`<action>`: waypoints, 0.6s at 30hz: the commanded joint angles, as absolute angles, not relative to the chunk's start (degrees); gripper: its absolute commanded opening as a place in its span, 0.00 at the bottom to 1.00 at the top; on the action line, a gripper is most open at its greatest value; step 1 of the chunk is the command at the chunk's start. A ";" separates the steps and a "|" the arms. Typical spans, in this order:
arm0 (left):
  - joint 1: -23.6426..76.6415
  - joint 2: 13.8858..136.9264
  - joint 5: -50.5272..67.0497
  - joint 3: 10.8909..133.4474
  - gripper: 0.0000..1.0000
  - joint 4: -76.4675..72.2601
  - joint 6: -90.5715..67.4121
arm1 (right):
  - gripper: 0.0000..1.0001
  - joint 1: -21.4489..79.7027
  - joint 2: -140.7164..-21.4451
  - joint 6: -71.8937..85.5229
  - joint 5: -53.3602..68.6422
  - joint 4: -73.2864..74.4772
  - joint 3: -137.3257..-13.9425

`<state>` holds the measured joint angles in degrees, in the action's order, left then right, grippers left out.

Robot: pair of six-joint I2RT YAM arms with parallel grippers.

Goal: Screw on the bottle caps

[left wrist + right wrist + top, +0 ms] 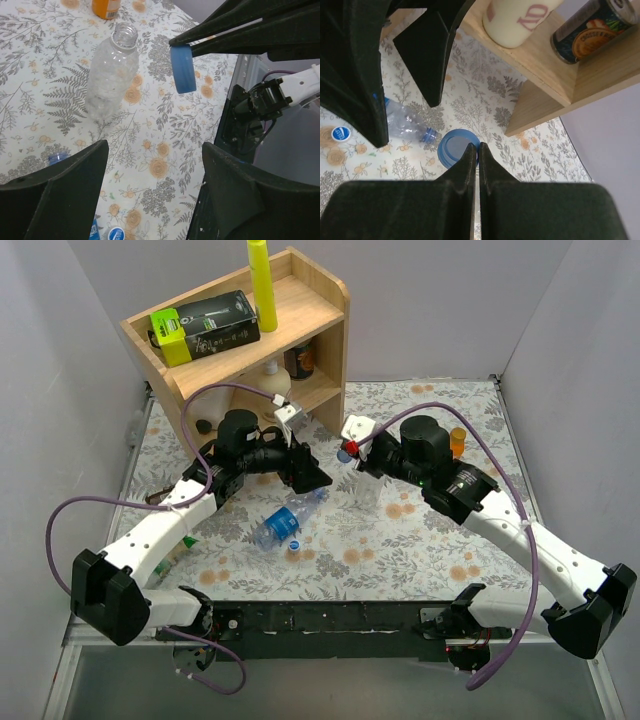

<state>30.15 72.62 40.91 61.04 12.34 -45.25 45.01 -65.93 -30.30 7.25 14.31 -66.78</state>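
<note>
My right gripper is shut on the rim of the blue cap and holds it in the air; the cap also shows in the left wrist view. The clear unlabelled bottle stands upright and uncapped just below it. My left gripper is open and empty, close to the left of the cap. The blue-label bottle lies on its side. The white-and-blue cap lies by it. The orange bottle stands at the right. No orange-brown cap shows.
A wooden shelf stands at the back with a yellow tube, a black-and-green box, a cream lotion bottle and a can. The floral mat ends at the metal front rail.
</note>
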 commanded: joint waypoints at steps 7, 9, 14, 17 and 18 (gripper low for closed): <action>30.15 73.91 45.79 63.02 0.76 2.20 -57.65 | 0.01 46.67 -64.16 -30.23 4.57 8.35 -66.36; 30.15 74.79 45.88 63.28 0.75 0.62 -59.41 | 0.01 46.93 -64.16 -30.76 5.01 8.79 -66.18; 30.06 76.37 45.88 64.33 0.70 -2.19 -61.70 | 0.01 47.64 -64.25 -31.29 5.27 8.70 -65.57; 29.80 77.34 46.05 64.78 0.66 -3.68 -63.89 | 0.01 48.43 -64.25 -32.17 4.92 8.61 -65.30; 29.71 77.43 46.84 64.69 0.65 -4.13 -64.68 | 0.01 48.69 -64.16 -32.43 4.75 8.53 -65.04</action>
<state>30.15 77.49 44.91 62.22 -0.21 -61.10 47.59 -65.60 -30.96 5.06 11.57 -65.71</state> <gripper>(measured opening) 0.677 0.031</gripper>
